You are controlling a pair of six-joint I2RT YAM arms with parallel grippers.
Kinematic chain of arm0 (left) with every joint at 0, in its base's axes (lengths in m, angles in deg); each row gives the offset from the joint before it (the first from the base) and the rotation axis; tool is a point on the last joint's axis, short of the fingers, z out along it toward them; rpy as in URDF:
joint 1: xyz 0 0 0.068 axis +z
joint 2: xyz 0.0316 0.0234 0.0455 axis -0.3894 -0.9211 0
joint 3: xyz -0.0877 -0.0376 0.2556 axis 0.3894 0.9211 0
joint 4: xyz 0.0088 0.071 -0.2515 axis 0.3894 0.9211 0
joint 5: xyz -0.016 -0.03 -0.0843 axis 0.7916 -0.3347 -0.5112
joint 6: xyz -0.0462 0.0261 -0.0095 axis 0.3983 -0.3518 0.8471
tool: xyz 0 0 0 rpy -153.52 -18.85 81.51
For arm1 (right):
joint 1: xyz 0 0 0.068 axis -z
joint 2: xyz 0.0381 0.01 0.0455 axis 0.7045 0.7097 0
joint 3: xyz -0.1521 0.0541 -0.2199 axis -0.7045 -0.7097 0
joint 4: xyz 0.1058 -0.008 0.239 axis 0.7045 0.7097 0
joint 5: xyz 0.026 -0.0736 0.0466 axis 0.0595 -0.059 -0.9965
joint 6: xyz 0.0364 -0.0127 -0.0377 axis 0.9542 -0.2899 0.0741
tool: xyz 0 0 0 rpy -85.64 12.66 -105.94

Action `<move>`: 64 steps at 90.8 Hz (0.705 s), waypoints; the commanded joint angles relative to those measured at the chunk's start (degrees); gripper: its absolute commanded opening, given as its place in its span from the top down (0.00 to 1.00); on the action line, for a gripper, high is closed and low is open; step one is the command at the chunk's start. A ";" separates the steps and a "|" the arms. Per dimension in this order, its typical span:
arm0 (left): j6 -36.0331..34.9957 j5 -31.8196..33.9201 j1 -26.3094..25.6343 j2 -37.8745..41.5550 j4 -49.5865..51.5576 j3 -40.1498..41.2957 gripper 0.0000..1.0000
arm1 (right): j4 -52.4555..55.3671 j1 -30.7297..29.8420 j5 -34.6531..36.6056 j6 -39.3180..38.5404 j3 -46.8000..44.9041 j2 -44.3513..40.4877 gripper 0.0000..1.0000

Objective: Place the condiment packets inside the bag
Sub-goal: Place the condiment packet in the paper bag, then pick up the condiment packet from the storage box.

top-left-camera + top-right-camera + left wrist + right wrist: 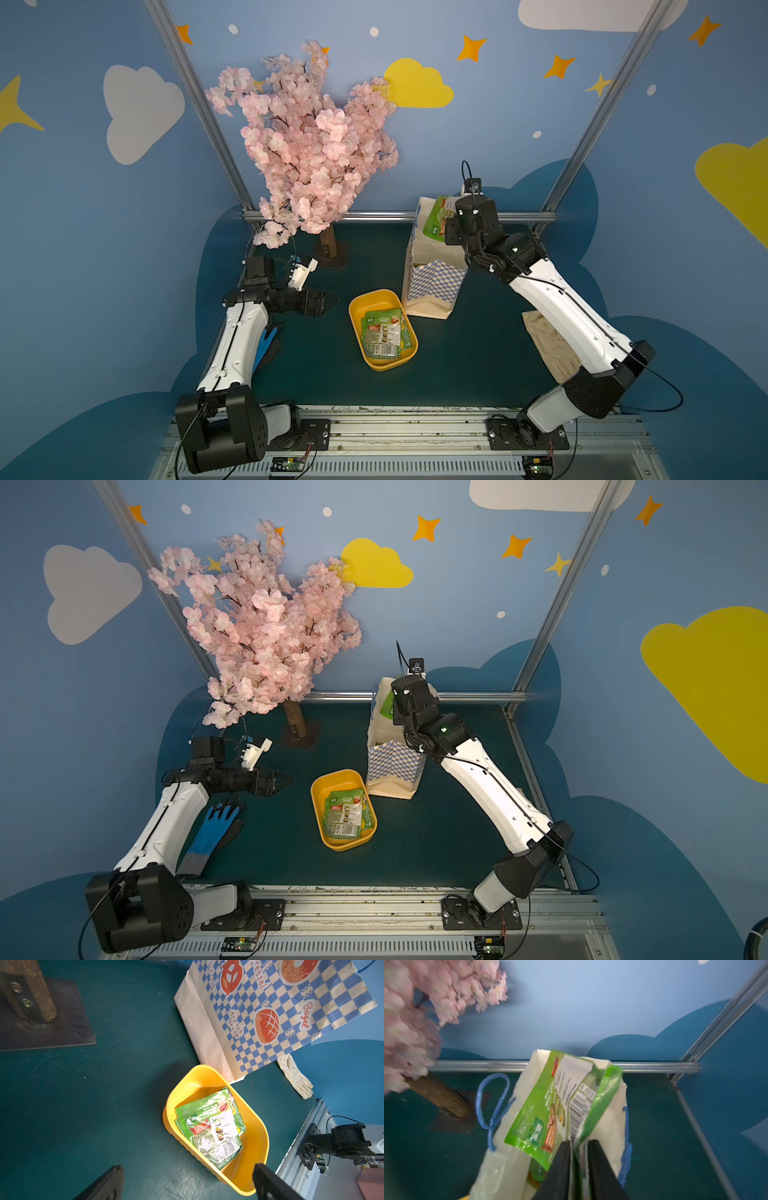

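Observation:
The bag (432, 282) (392, 762) stands upright at the back right of the mat, its mouth open. My right gripper (579, 1142) hangs over that mouth. Its jaws stand slightly apart, and one green condiment packet (542, 1105) (436, 218) still sits between them, sticking up against the bag's cream inner wall (529, 1076). Another packet shows lower inside the bag. More condiment packets (382, 334) (345, 814) (209, 1128) lie stacked in the yellow tray (374, 293) (257, 1126) in front of the bag. My left gripper (330, 301) (189, 1167) hovers wide open and empty, left of the tray.
A pink blossom tree (311, 145) on a bolted metal base (41, 1022) stands at the back left. A blue glove (212, 833) lies by the left arm. A cream glove (548, 345) (295, 1076) lies under the right arm. An aluminium rail runs along the back edge.

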 commanded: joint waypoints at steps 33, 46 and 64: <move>-1.45 -0.39 0.27 2.01 1.50 0.01 0.00 | 0.05 -12.72 0.21 -1.11 -1.98 -6.62 0.29; -1.22 -0.34 0.29 1.40 1.07 -0.16 0.00 | -1.10 -18.64 -4.53 5.07 -14.05 -11.17 0.27; -1.07 -0.15 0.34 0.70 0.97 -0.27 0.00 | -2.07 -24.34 -9.91 15.60 -26.79 -12.01 0.23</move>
